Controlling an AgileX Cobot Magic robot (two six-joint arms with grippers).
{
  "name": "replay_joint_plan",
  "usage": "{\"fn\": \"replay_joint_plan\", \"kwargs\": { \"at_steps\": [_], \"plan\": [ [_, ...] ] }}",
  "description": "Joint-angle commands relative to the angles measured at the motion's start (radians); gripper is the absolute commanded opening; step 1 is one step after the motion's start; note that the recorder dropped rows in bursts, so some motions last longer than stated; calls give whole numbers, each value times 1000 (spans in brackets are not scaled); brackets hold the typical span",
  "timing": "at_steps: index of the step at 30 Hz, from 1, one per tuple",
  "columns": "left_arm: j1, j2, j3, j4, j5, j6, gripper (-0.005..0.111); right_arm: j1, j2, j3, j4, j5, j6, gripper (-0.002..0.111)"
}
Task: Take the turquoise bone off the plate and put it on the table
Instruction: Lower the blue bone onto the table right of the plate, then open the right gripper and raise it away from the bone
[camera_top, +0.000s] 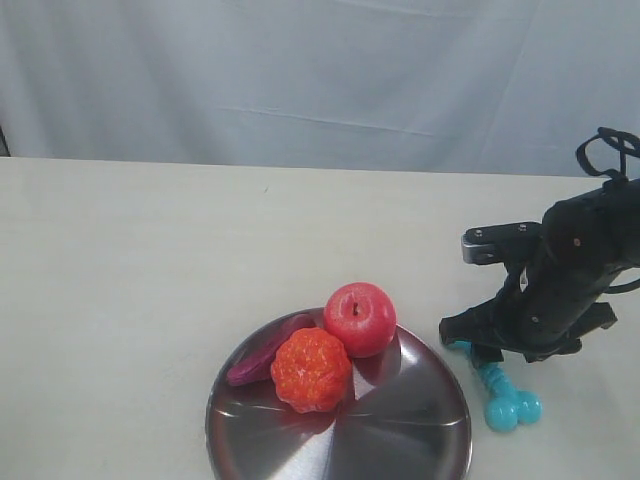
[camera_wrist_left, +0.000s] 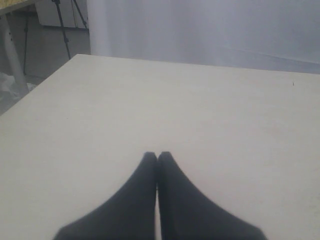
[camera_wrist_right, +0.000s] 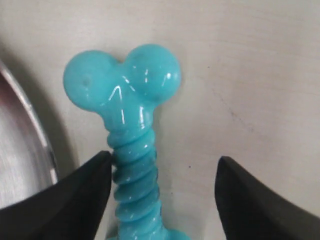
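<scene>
Just beside the round shiny silver metal plate (camera_top: 400, 420), the small turquoise ribbed rubber bone (camera_top: 505, 395) lies on the pale cream-beige surface (camera_top: 150, 280), right claw (camera_wrist_right: 165, 162) partly open astride its shaft, 1 finger (camera_wrist_right: 75, 200) seemingly touching: lifting straight up looks safest against dragging it.
</scene>
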Motion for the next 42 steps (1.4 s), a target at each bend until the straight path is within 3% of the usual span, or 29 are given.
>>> {"fn": "replay_joint_plan", "kwargs": {
  "at_steps": [1,11,13,15,19,20,32,42],
  "plan": [
    [-5,-1,3,0,-3,1,0,-5,-1,-2,-8,9,0,59],
    [-5,-1,3,0,-3,1,0,-5,-72,-86,-5,204,-3,58],
    [-5,-1,3,0,-3,1,0,-5,-102,-104,-5,245,-16,53],
    [-5,-1,3,0,-3,1,0,-5,-140,-106,-5,257,-21,41],
    [-5,-1,3,0,-3,1,0,-5,-209,-106,-5,257,-53,2],
    [-5,-1,3,0,-3,1,0,-5,-223,-106,0,257,-61,0],
    [-5,-1,3,0,-3,1,0,-5,-512,-106,151,179,-242,-1],
    [-5,-1,3,0,-3,1,0,15,-907,-30,162,120,-248,-1]
  ]
}}
